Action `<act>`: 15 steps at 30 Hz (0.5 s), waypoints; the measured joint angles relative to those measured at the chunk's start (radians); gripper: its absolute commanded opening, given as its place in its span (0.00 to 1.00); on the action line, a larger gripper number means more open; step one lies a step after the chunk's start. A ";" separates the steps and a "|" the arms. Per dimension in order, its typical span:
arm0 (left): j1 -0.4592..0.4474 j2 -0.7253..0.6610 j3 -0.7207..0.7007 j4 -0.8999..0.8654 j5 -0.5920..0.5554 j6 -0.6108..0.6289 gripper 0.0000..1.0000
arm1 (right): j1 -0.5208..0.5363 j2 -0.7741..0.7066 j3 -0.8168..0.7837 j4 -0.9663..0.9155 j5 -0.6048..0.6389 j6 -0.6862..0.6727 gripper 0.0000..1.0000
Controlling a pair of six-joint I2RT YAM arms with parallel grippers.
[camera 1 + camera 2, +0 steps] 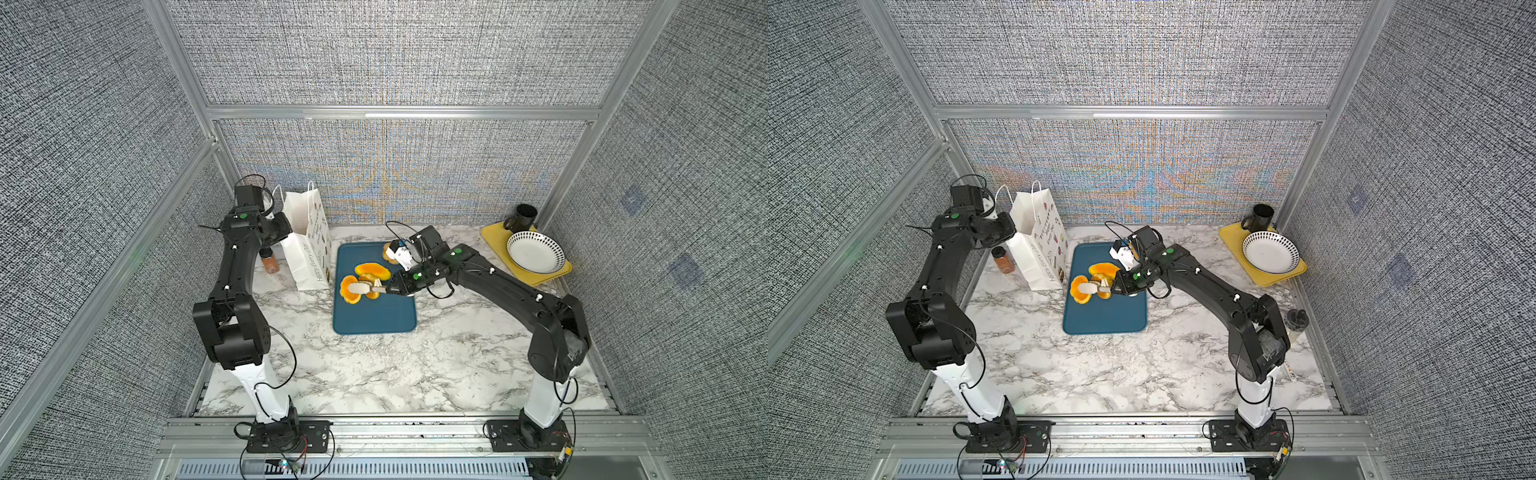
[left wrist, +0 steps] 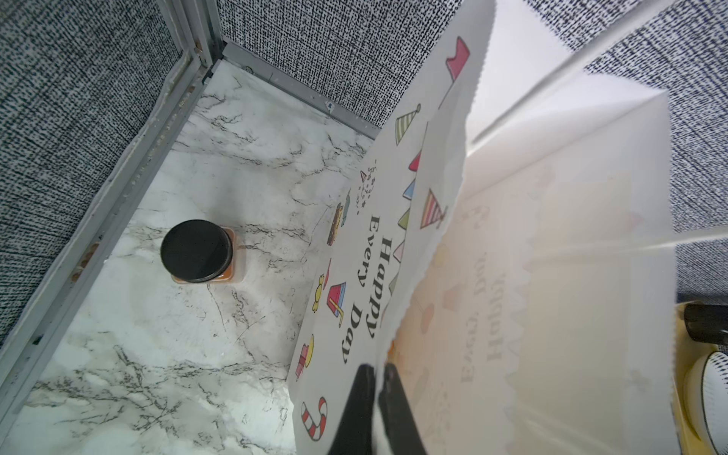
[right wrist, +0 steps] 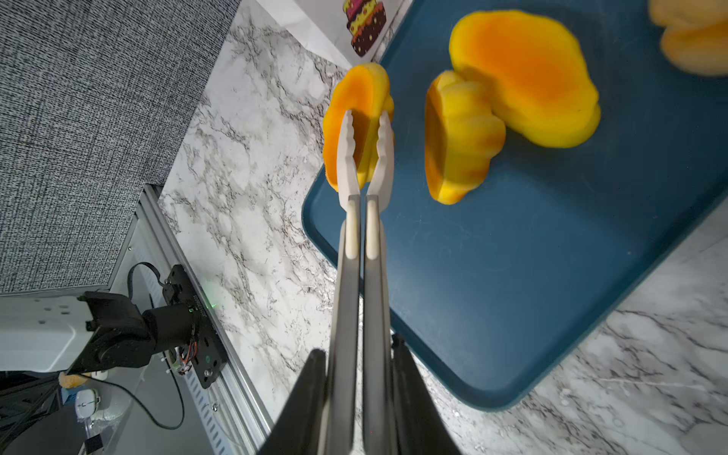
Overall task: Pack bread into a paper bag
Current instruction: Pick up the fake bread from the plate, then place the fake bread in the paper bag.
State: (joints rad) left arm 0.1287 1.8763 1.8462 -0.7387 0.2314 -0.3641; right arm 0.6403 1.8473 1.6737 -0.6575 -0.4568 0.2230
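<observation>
The white paper bag (image 1: pixel 305 249) stands open at the back left, and my left gripper (image 2: pixel 376 370) is shut on its rim, one finger outside and one inside. My right gripper (image 3: pixel 356 354) is shut on the handles of grey tongs (image 3: pixel 364 236). The pale tong tips pinch a glossy orange-yellow bread (image 3: pixel 362 90), which stands on edge at the side of the blue tray (image 1: pixel 374 316) nearest the bag. Two more orange-yellow breads (image 3: pixel 461 138) (image 3: pixel 528 71) lie on the tray, and a paler one (image 3: pixel 693 35) sits near its far end.
A spice jar with a black lid (image 2: pixel 197 252) stands left of the bag near the wall. At the back right, a yellow board (image 1: pixel 494 237) carries a patterned bowl (image 1: pixel 536 251) and a black mug (image 1: pixel 521 217). A bottle (image 1: pixel 1296 324) stands by the right arm's elbow.
</observation>
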 measured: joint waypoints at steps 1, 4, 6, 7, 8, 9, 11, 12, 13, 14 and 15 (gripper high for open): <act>0.000 0.000 -0.001 0.001 0.001 0.000 0.02 | -0.005 0.000 0.031 -0.001 0.005 0.001 0.05; 0.000 0.000 -0.001 0.002 0.004 -0.003 0.02 | -0.019 0.011 0.150 -0.015 0.011 0.011 0.05; 0.000 0.000 -0.002 0.003 0.005 -0.003 0.02 | -0.027 0.032 0.246 -0.018 0.017 0.020 0.05; 0.000 0.000 -0.003 0.003 0.006 -0.003 0.02 | -0.029 0.045 0.298 -0.017 0.021 0.029 0.06; 0.000 0.000 -0.003 0.003 0.007 -0.003 0.02 | -0.029 0.057 0.342 -0.019 0.023 0.034 0.06; 0.000 0.000 -0.003 0.004 0.007 -0.003 0.02 | -0.029 0.069 0.383 -0.019 0.022 0.038 0.06; 0.000 0.000 -0.003 0.004 0.007 -0.003 0.02 | -0.029 0.093 0.457 -0.014 0.016 0.057 0.06; 0.000 0.000 -0.003 0.004 0.008 -0.003 0.02 | -0.030 0.103 0.481 -0.007 0.006 0.066 0.06; 0.000 0.000 -0.003 0.004 0.008 -0.003 0.02 | -0.030 0.111 0.495 0.004 -0.002 0.079 0.07; 0.000 0.000 -0.003 0.004 0.008 -0.003 0.02 | -0.029 0.116 0.501 0.017 -0.015 0.095 0.07; 0.000 0.001 -0.003 0.005 0.009 -0.003 0.02 | -0.028 0.121 0.504 0.026 -0.026 0.105 0.07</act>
State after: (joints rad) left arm 0.1287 1.8771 1.8435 -0.7341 0.2401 -0.3668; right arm 0.6125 1.9678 2.1773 -0.6312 -0.4831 0.3275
